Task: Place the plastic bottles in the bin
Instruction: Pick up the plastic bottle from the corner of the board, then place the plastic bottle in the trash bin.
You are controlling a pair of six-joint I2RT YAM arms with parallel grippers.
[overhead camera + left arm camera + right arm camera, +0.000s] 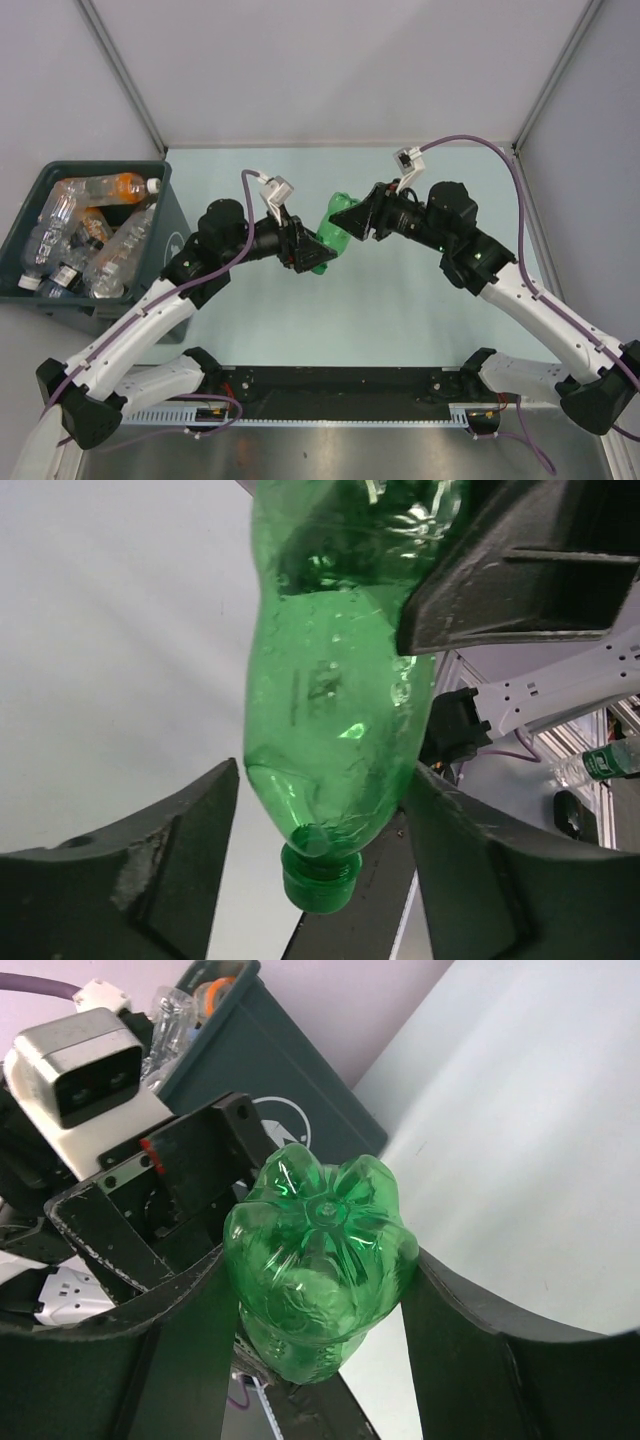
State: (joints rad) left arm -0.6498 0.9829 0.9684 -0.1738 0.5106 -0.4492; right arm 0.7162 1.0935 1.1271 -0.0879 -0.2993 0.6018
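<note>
Left gripper (322, 780) round neck of green bottle (337, 222), hold unclear to me; right gripper (315, 1300) clamped on its base.

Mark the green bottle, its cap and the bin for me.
green bottle (335, 232), top view, its bare middle.
cap (320, 880), left wrist view, the cap's side.
bin (105, 168), top view, far rim.

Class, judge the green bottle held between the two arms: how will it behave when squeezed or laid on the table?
The green bottle looks empty and see-through, so probably light. Its thin wall appears dented near the cap, so a squeeze would likely buckle it. Being round, it may roll if laid on the table.
</note>
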